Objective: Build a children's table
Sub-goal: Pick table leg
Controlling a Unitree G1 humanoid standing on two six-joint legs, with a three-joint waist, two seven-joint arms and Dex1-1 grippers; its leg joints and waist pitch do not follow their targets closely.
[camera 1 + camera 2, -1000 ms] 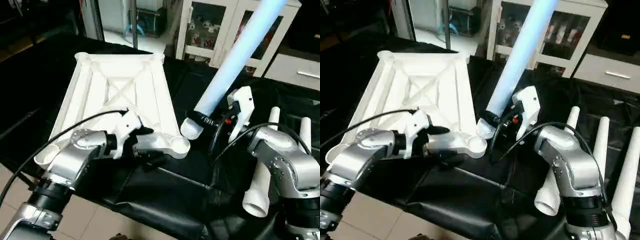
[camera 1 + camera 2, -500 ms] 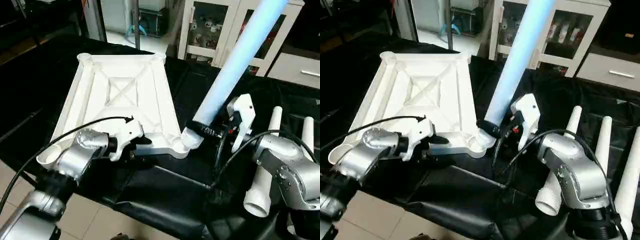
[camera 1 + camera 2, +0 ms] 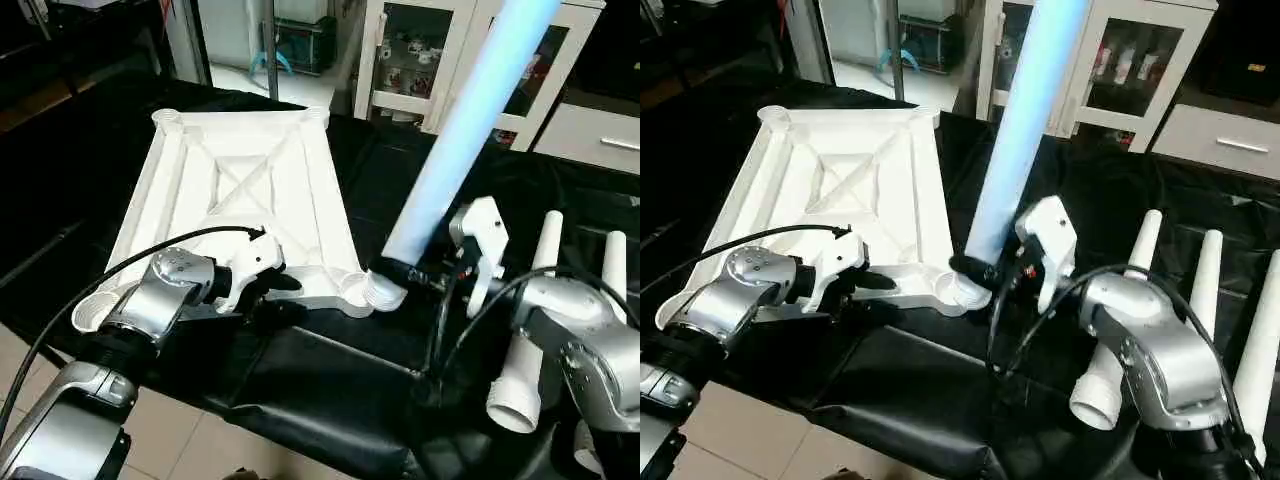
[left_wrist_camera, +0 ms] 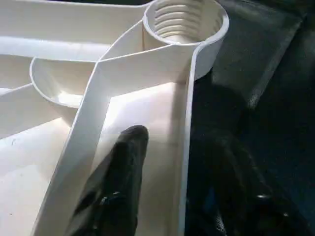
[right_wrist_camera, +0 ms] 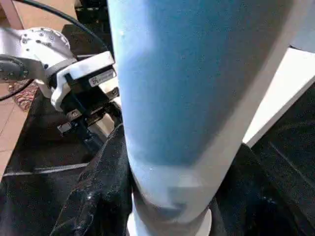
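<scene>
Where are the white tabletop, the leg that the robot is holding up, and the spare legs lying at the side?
tabletop (image 3: 240,175): left eye view, on the ribbed underside near its middle.
held leg (image 3: 460,130): left eye view, on the middle of the raised tube.
spare legs (image 3: 1200,290): right eye view, on the middle one's shaft.

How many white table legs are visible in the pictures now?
4. One leg is held by the right gripper at the tabletop's near corner socket. Three legs lie on the black table at the right.
</scene>
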